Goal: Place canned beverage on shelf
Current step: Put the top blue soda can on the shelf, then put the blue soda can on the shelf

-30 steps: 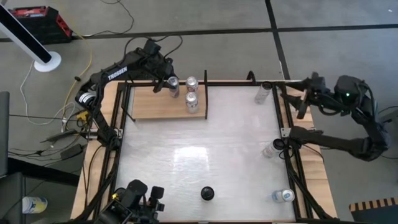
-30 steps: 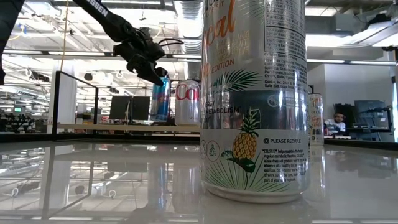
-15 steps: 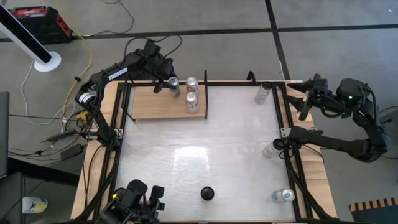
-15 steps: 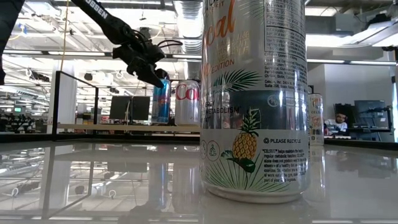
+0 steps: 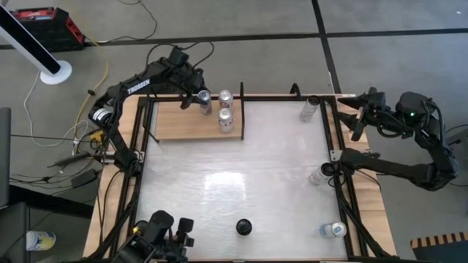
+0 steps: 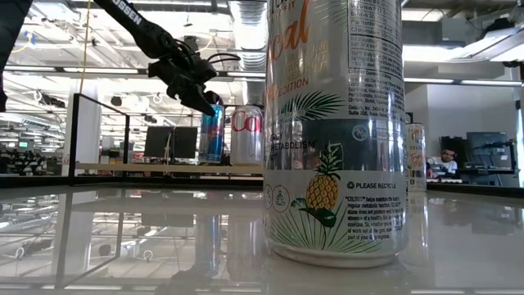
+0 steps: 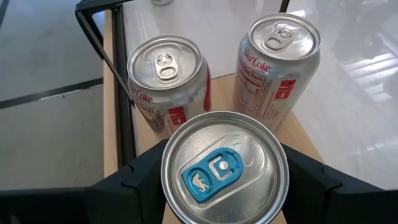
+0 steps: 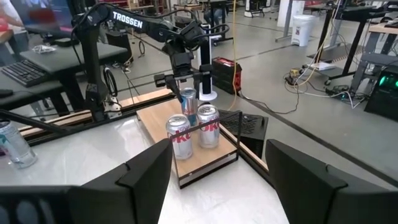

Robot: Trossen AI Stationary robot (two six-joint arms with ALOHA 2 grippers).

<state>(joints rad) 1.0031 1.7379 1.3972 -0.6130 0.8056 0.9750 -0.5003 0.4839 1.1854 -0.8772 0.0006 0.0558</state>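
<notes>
Light-brown wood-grain panelling edged by thin black metal rails forms the shelf [image 5: 179, 124], which occupies the far left corner of the glossy white worktop [image 5: 241, 183]. Three beverage cans stand upright on it. The slim silver-and-blue can with a blue pull tab [image 7: 224, 168] stands at the shelf's far edge, enclosed by the left pincer [image 5: 202, 98], whose two dark fingers [image 7: 146, 180] sit against opposite sides of the can near its top (contact is visible in the left wrist view). In the low view the can's base appears level with the neighbouring cans on the shelf. Two silver-and-red Diet Coke cans sit just beside it: one [image 5: 225, 97] at the far edge, the other [image 5: 225, 120] nearer the shelf's front rail.

The right pincer [image 5: 356, 117] is held beyond the right edge of the worktop, well apart from the shelf, with its fingers spread wide and nothing between them (the right wrist view shows the gap clearly).

Further cans remain on the worktop:
- a silver can standing upright near the far right corner [image 5: 309, 109];
- a silver can at the right edge [image 5: 316, 176];
- a silver-and-blue can at the near right corner [image 5: 333, 230];
- a tall silver can printed with a pineapple and palm leaves [image 6: 334, 131], standing upright immediately before the low camera and showing from above as a dark-topped can [image 5: 243, 227] near the front edge.
</notes>
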